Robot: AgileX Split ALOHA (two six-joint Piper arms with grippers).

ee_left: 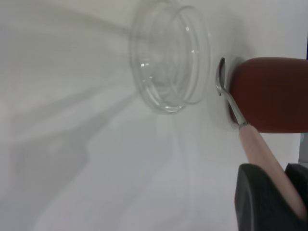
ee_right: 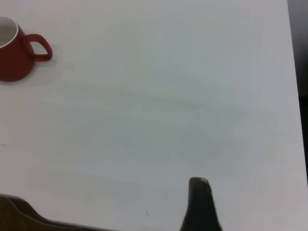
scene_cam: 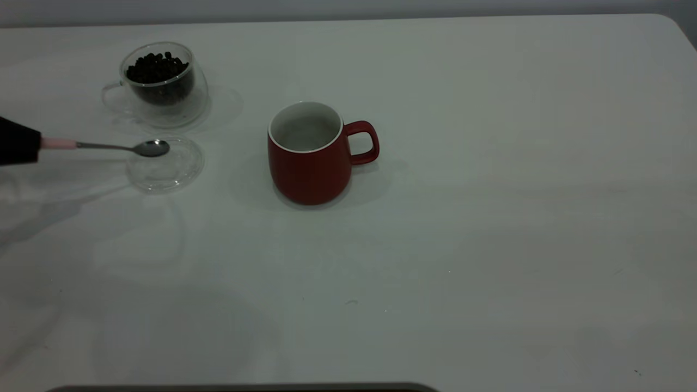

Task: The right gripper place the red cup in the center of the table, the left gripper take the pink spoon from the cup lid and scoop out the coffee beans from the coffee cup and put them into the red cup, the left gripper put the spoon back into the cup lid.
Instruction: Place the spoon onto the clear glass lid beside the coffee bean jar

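The red cup [scene_cam: 310, 163] stands upright near the middle of the table [scene_cam: 490, 190], handle to the right, and looks empty inside. It also shows in the right wrist view [ee_right: 14, 53] and the left wrist view [ee_left: 272, 94]. The coffee cup [scene_cam: 163, 87] with the coffee beans [scene_cam: 157, 68] stands at the far left. The cup lid [scene_cam: 166, 166] lies flat in front of it. My left gripper [scene_cam: 19, 148] is shut on the pink spoon [scene_cam: 109, 146] by its handle [ee_left: 262, 154]. The spoon's bowl is empty and over the lid's far edge. My right gripper [ee_right: 202, 207] is far from the cup, with only a black part in view.
The table's rounded corner [scene_cam: 672, 24] is at the far right. A dark edge [scene_cam: 245, 387] runs along the front. The white tabletop stretches wide to the right of the red cup and in front of it.
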